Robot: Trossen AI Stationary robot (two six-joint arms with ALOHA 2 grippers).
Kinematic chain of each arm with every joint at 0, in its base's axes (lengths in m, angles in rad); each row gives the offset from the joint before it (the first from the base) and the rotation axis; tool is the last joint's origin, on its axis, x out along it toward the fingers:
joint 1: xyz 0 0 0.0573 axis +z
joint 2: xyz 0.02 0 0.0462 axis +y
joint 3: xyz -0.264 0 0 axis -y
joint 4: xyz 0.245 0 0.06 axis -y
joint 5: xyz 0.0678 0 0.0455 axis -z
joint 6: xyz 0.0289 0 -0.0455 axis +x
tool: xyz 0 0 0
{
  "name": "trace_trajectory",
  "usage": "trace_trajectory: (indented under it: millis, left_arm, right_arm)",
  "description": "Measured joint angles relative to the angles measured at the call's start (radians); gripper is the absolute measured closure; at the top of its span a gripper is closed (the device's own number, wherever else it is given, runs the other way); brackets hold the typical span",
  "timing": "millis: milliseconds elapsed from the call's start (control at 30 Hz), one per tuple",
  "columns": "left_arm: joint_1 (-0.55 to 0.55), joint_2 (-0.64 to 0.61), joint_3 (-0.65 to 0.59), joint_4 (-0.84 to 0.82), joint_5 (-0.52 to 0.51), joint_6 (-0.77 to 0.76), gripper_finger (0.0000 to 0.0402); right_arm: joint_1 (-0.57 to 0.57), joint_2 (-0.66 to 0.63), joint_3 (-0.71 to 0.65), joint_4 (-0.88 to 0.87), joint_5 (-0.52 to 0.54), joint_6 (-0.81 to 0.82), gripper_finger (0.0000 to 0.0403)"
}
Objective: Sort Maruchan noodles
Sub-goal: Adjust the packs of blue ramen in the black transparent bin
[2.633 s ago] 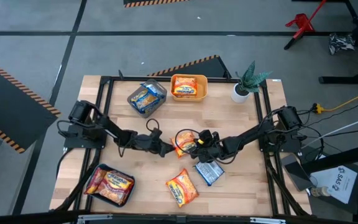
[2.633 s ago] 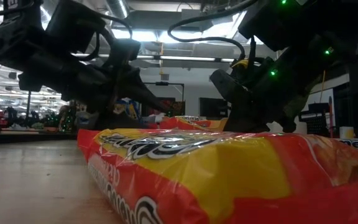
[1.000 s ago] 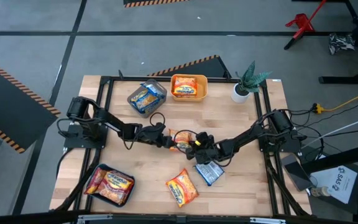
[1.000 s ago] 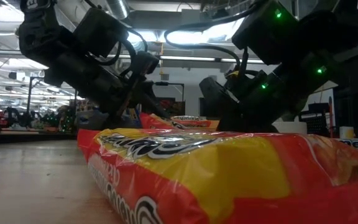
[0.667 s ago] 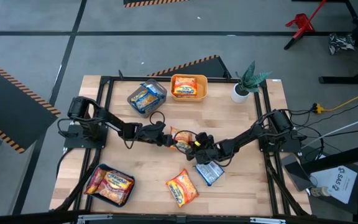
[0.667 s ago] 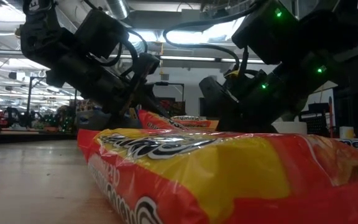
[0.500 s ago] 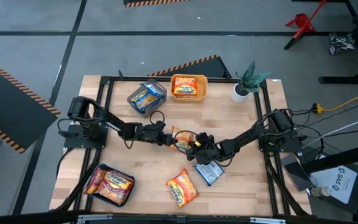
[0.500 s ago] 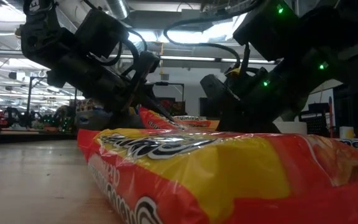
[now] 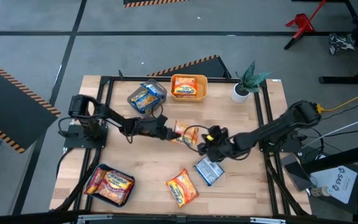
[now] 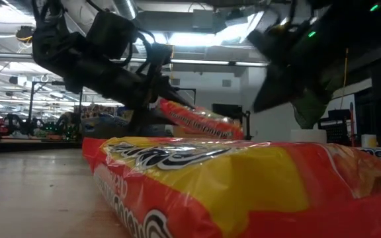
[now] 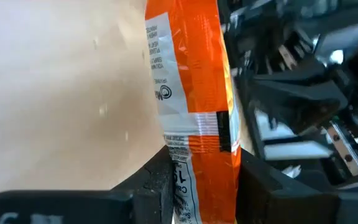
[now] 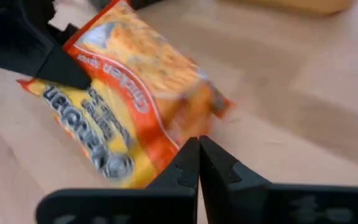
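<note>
Left tool clamped on orange noodle packet, lifted above desk centre. Right tool fingers together, empty, beside it.

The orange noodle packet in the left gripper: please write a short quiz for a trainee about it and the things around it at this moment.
1. True or false: the left gripper is shut on the orange packet.
2. The right gripper is: A) holding the blue packet, B) shut and empty, C) wide open.
3. Fill in: in the low view the held packet hangs ____ the table.

Key: 1 true; 2 B; 3 above.
</note>
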Motion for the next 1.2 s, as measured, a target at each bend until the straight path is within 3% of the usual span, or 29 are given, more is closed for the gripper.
trace_trajectory:
  millis: [200, 300, 433, 567, 667, 800, 967, 1200]
  left_arm:
    - [0.086, -0.001, 0.024, 0.070, 0.008, -0.005, 0.0295]
    - [0.127, -0.001, 0.083, 0.073, 0.049, 0.005, 0.0295]
    - [0.173, -0.001, 0.196, 0.049, 0.142, 0.049, 0.0295]
    - [0.245, -0.002, 0.341, -0.108, 0.236, 0.135, 0.0295]
    - [0.318, -0.002, 0.468, -0.309, 0.301, 0.298, 0.0295]
    - [0.417, -0.002, 0.654, -0.677, 0.318, 0.660, 0.0295]
    - [0.497, -0.002, 0.853, -1.016, 0.149, 0.996, 0.0295]
    - [0.521, -0.002, 1.009, -1.207, 0.055, 1.260, 0.0295]
  right_arm:
    - [0.067, -0.161, 0.000, -0.295, 0.142, 0.161, 0.0403]
    - [0.079, -0.196, 0.000, -0.386, 0.164, 0.218, 0.0403]
    - [0.075, -0.195, 0.001, -0.419, 0.152, 0.222, 0.0403]
    - [0.075, -0.185, 0.000, -0.421, 0.155, 0.222, 0.0403]
    - [0.075, -0.186, 0.001, -0.421, 0.158, 0.222, 0.0403]
    - [0.075, -0.186, 0.001, -0.441, 0.151, 0.220, 0.0403]
    - [0.075, -0.186, 0.001, -0.467, 0.148, 0.220, 0.0403]
    - [0.075, -0.186, 0.001, -0.468, 0.144, 0.221, 0.0403]
